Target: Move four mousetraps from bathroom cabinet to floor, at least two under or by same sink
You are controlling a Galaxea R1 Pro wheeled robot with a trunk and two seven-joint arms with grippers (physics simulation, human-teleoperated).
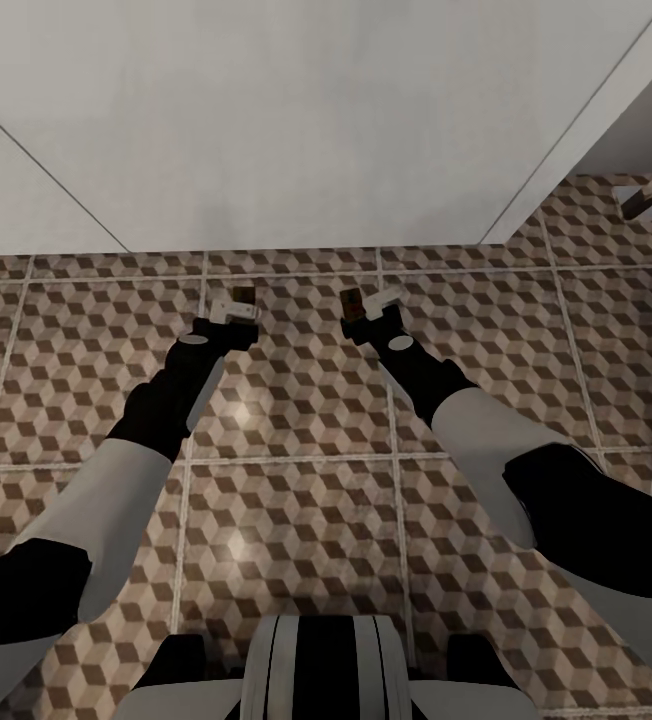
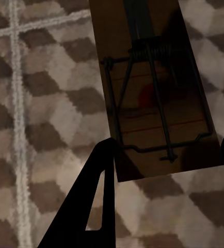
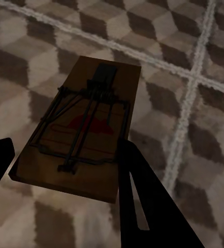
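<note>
The left gripper point(image 1: 238, 300) pinches one mousetrap point(image 2: 153, 98) above the bathroom floor point(image 1: 296, 500). The right gripper point(image 1: 358, 303) pinches another mousetrap point(image 3: 83, 129) above that floor.

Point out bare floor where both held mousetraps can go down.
Bare tiles lie between the white wall and both grippers, left and right, each holding a mousetrap. Crowded only near the robot's base.

Two robot arms with white forearm shells, black joints and black grippers; a white-and-black striped trunk point(image 1: 316, 665) at bottom centre.
</note>
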